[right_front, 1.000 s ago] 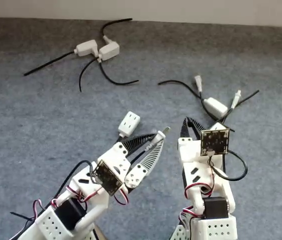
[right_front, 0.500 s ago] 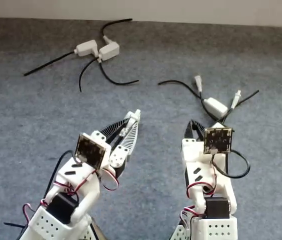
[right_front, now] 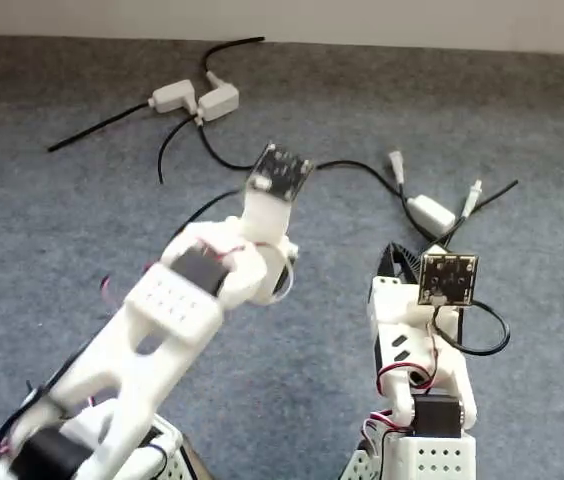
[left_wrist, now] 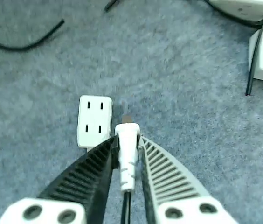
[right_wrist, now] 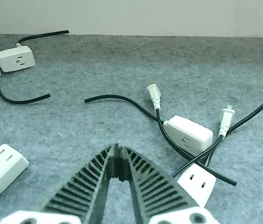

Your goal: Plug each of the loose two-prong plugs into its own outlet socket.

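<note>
My left gripper (left_wrist: 127, 141) is shut on a white two-prong plug (left_wrist: 126, 158), its prongs pointing down at the carpet. A white outlet socket (left_wrist: 94, 120) lies flat just beside the plug's tip, slots facing up. In the high view the left arm (right_front: 212, 290) stretches forward over that spot and covers it. My right gripper (right_wrist: 119, 148) is shut with nothing in it, low over the carpet. Ahead of it lie two loose plugs (right_wrist: 154, 91) (right_wrist: 225, 116) on black cords, with an outlet (right_wrist: 190, 133) between them and another outlet (right_wrist: 196, 183) nearer.
Two white outlets (right_front: 173, 96) (right_front: 219, 102) with black cords lie at the back left. The right arm (right_front: 432, 330) stands at the front right, an outlet (right_front: 430, 213) and plugs (right_front: 396, 160) (right_front: 476, 190) beyond it. Grey carpet (right_front: 62, 250) is bare at the left.
The left arm has swung down and forward with the plug, to over the middle outlet, which it now covers in the high view. The right arm barely moved.
</note>
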You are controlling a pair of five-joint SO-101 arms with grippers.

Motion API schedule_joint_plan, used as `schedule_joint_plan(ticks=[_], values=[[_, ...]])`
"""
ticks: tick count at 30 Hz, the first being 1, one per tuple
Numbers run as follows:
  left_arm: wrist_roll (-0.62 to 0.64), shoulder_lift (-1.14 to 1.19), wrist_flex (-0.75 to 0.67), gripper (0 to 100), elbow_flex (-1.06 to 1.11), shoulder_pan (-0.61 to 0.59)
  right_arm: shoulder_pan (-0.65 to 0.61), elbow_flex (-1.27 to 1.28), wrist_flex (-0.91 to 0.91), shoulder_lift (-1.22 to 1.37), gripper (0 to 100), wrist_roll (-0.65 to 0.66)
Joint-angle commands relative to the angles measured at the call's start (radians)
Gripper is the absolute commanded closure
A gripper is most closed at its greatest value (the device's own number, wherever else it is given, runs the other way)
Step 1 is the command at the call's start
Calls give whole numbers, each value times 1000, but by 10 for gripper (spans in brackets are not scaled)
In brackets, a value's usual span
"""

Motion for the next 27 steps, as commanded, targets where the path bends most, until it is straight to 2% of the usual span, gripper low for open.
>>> schedule_joint_plan(ticks=[1, 8, 10, 13, 18, 22, 27], values=[[215, 237, 118, 993, -289, -51, 10, 131, 2, -4, 991, -11], [595, 456, 439, 993, -682, -59, 10, 131, 2, -4, 991, -11], [672, 493, 488, 993, -753, -58, 10, 131, 2, -4, 991, -11], [724, 545, 471, 993, -811, -56, 10, 131, 2, -4, 991, -11], [999, 639, 463, 993, -822, -76, 8, 131, 2, -4, 991, -11], [1155, 704, 457, 993, -828, -94, 8, 131, 2, -4, 991, -11], [1189, 737, 419, 993, -828, -143, 5, 131, 2, -4, 991, -11]])
